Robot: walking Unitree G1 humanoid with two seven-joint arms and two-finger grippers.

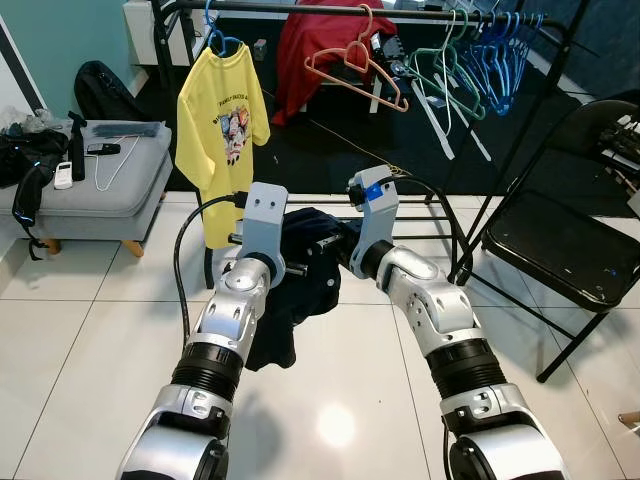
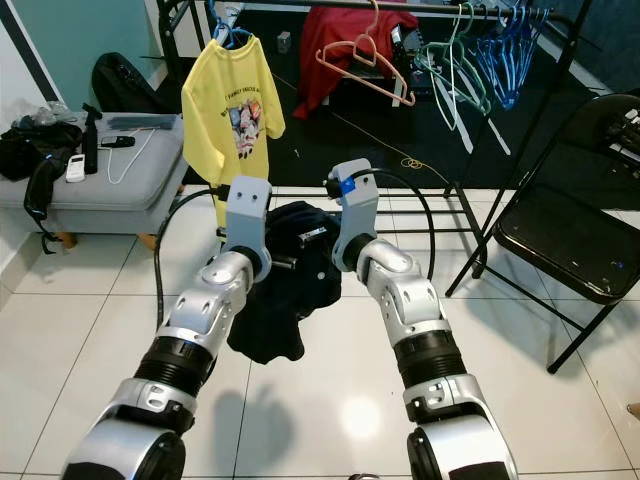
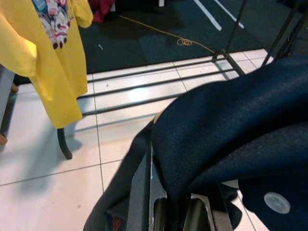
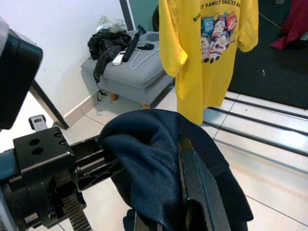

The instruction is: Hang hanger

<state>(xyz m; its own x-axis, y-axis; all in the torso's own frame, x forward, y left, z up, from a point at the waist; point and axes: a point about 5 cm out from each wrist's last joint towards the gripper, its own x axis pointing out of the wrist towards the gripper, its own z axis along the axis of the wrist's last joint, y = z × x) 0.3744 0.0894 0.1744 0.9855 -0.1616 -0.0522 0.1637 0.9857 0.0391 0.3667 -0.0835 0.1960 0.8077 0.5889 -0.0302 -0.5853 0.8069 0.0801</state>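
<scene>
On white floor tiles [image 1: 90, 330], a clothes rack [image 1: 560, 70] holds hangers [image 1: 350, 55].

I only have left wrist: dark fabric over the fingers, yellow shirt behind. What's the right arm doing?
Observer: The right gripper is in the same navy garment, held between both arms.
Operator: Free hangers on the rack?
Observer: Yes, a pink hanger hangs empty on the rail, with green and blue hangers further right.
Operator: Anything beside the robot?
Observer: A black folding chair stands to its right, a grey ottoman to its left.
</scene>
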